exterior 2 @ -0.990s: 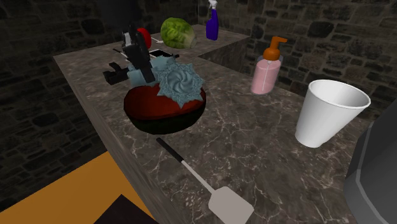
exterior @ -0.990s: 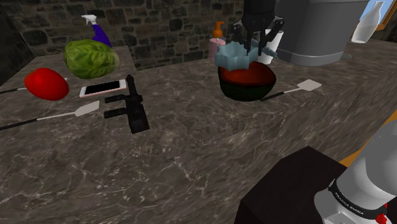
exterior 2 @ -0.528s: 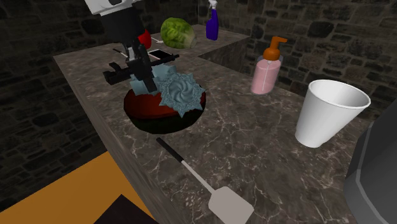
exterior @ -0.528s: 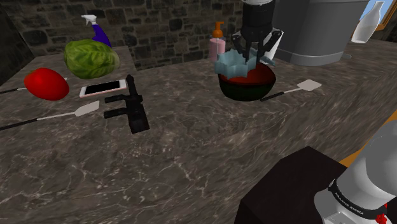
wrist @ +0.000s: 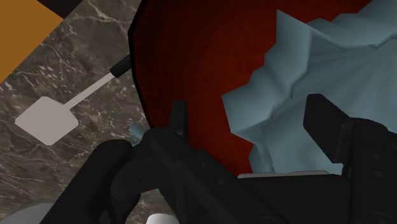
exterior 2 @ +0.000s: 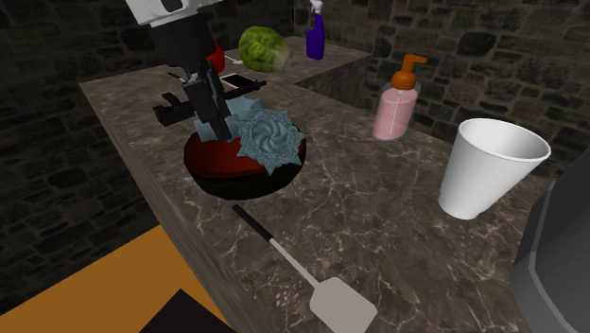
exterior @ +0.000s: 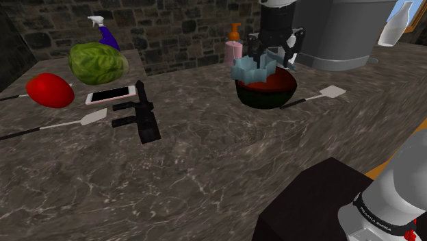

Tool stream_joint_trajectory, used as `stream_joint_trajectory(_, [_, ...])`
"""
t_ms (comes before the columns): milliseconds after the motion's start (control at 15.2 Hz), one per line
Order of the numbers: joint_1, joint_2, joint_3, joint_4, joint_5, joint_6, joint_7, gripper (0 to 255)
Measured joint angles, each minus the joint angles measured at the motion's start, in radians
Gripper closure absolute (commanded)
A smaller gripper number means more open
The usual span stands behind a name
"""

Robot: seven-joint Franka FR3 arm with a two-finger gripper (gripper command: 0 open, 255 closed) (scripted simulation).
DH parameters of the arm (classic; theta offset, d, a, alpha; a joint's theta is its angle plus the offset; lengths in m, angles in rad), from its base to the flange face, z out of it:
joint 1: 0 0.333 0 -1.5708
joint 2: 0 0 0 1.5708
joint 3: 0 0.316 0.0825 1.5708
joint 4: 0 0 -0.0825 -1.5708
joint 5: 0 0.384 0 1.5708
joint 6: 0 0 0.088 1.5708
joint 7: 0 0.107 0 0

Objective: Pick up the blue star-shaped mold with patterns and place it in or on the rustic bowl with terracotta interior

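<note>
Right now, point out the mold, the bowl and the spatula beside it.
mold [exterior 2: 269, 135]: second exterior view, patterned face.
bowl [exterior 2: 236, 184]: second exterior view, dark outer wall.
spatula [exterior 2: 342, 305]: second exterior view, pale blade.

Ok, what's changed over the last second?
The gripper lowered the blue star mold into the dark bowl, where it now leans tilted against the rim. In the wrist view the fingers stand apart, one clear of the mold, so it looks let go. Bowl, spatula, soap bottle and white cup stayed put.
</note>
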Motion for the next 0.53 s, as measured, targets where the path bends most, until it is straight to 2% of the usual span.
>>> stream_joint_trajectory(264, [0.000, 0.001, 0.000, -0.002, 0.000, 0.000, 0.000, 0])
stream_joint_trajectory(528, [0.000, 0.034, 0.018, 0.127, -0.003, -0.099, 0.006, 0])
